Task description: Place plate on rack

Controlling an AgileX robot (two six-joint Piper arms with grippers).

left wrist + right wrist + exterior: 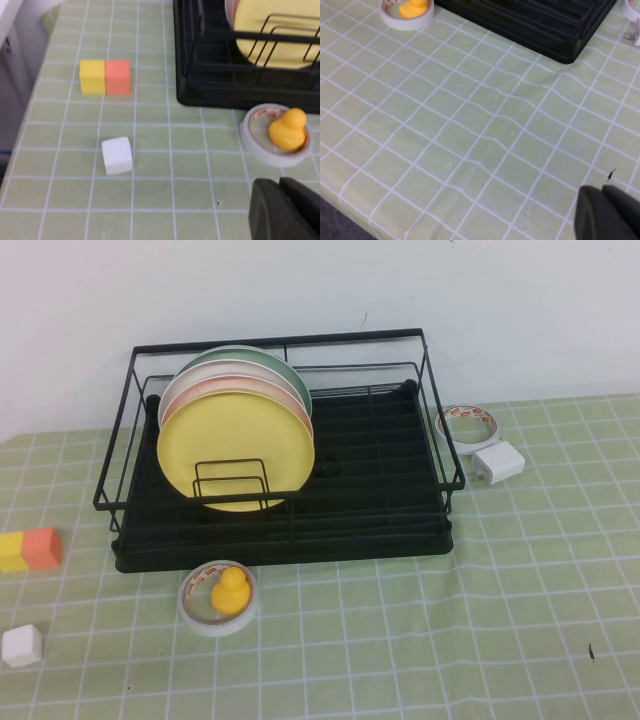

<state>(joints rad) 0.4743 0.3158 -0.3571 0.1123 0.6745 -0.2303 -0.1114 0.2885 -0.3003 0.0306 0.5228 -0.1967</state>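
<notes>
The pale-yellow plate [236, 453] stands upright in the black wire rack [380, 530], at the rack's left, in front of a pink plate [290, 398] and a green plate [262, 354]. Part of the yellow plate also shows in the left wrist view [280, 35]. Neither arm shows in the high view. My left gripper [280, 186] is shut and empty, high over the table near the duck. My right gripper [603, 192] is shut and empty, over the green cloth in front of the rack's right corner [560, 47].
A yellow duck [229, 592] sits on a tape roll [190, 612] in front of the rack. Yellow and orange blocks [30, 549] and a white cube [21, 645] lie at the left. Another tape roll [467, 426] and a white charger [498, 462] lie right of the rack.
</notes>
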